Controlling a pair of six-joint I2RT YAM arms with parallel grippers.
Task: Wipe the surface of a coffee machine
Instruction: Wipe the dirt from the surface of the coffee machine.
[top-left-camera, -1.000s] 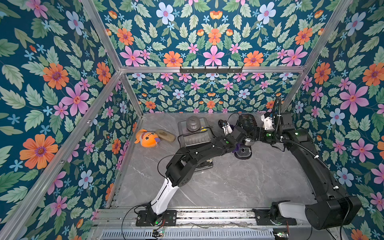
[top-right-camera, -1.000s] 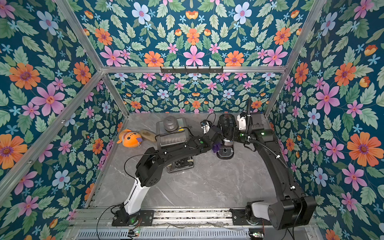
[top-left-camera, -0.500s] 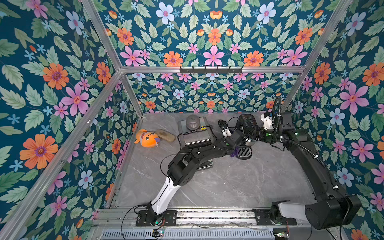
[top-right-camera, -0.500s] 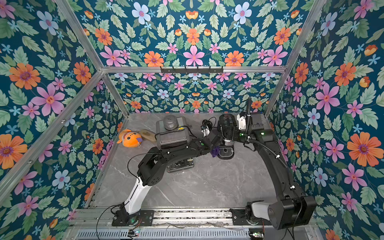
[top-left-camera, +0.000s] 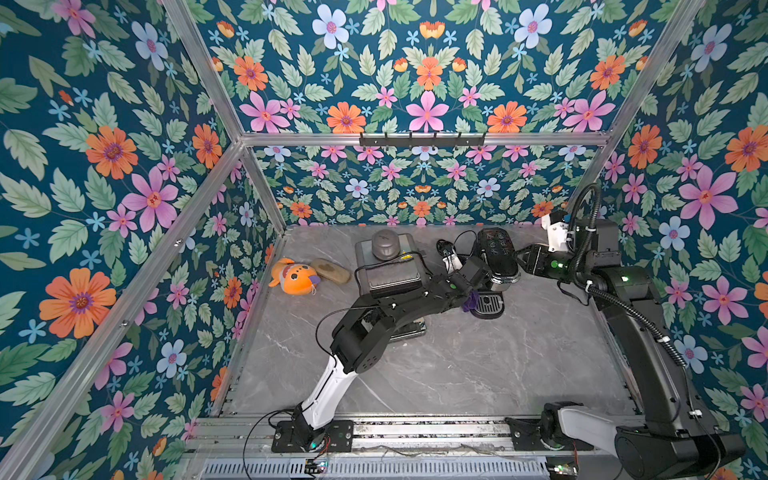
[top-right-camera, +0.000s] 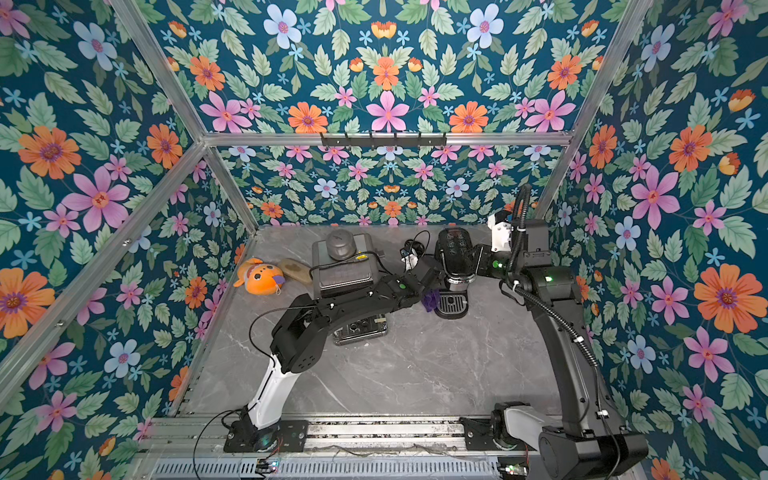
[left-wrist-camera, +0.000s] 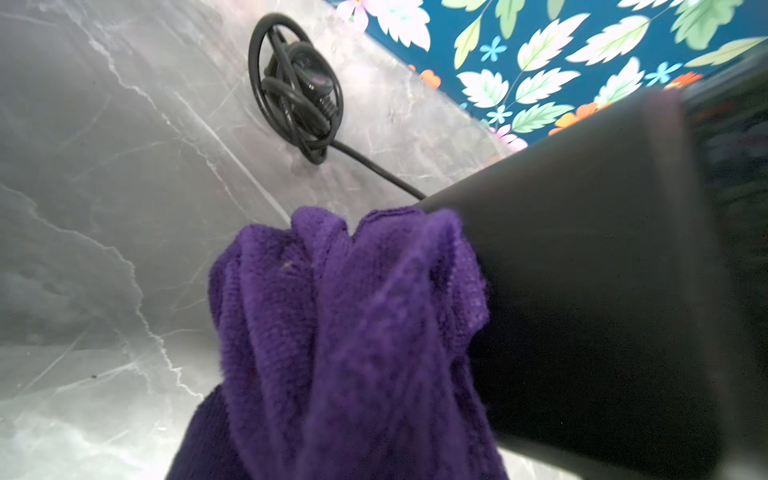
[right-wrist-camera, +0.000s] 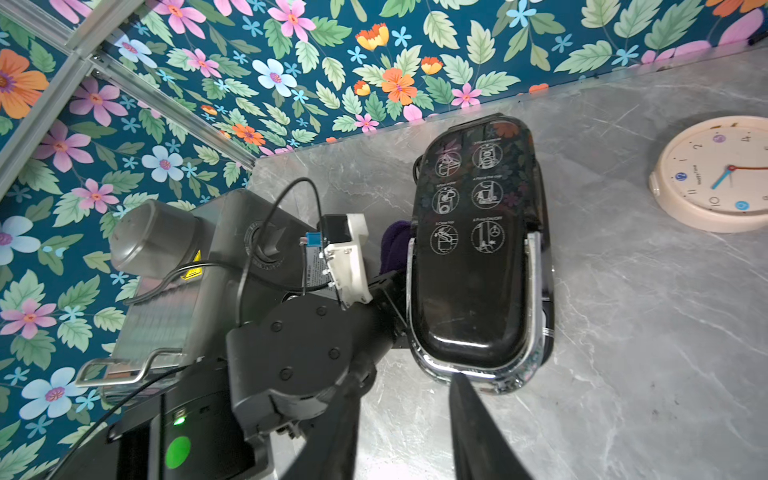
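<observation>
- Left wrist view: the fingers do not show here, but the purple cloth (left-wrist-camera: 345, 332) is bunched right up at the camera. The left end effector (top-left-camera: 473, 293) is squeezed shut, pinching that cloth.
- The cloth touches the black left side of the coffee machine (left-wrist-camera: 582, 270). It is low down, just beside the drip tray (top-left-camera: 488, 306).
- So the machine lies to the right of the left end effector. Its long top runs from near to far on the counter (top-left-camera: 478, 365).
- I think the next wipe should slide along that side, near to far.
- The left arm is the nearer one, because its cloth touches the machine.
- The right end effector (right-wrist-camera: 407, 384) sits just beside the machine's right side. Its fingers are partly open and hold nothing.
- Farther left stand a big grey machine (top-left-camera: 390, 266) and an orange toy fish (top-left-camera: 295, 278).
</observation>
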